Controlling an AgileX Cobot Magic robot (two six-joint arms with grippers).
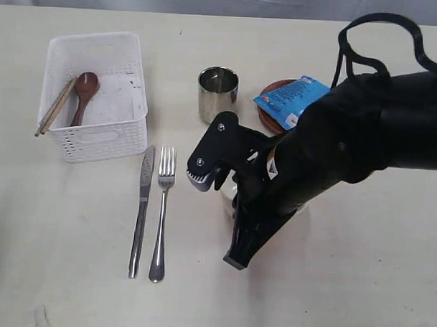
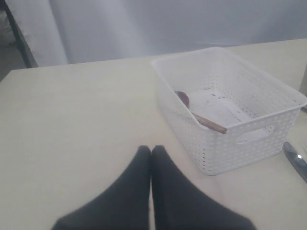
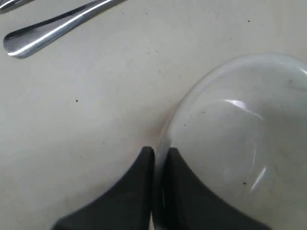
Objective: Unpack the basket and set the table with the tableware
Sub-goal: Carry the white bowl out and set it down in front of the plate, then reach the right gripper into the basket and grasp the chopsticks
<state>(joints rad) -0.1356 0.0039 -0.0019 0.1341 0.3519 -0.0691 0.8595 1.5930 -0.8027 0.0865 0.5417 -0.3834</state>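
The white basket stands at the far left of the cream table. Inside it lie a dark red spoon and wooden chopsticks, which lean on its rim. A steel knife and fork lie side by side in front of the basket. My right gripper is shut on the rim of the pale greyish bowl, which the arm mostly hides in the exterior view. Beside the basket, my left gripper is shut and holds nothing; the exterior view does not show it.
A steel cup stands behind the right arm. A blue snack packet lies on the small brown-red plate next to it. The fork's handle end lies close to the bowl.
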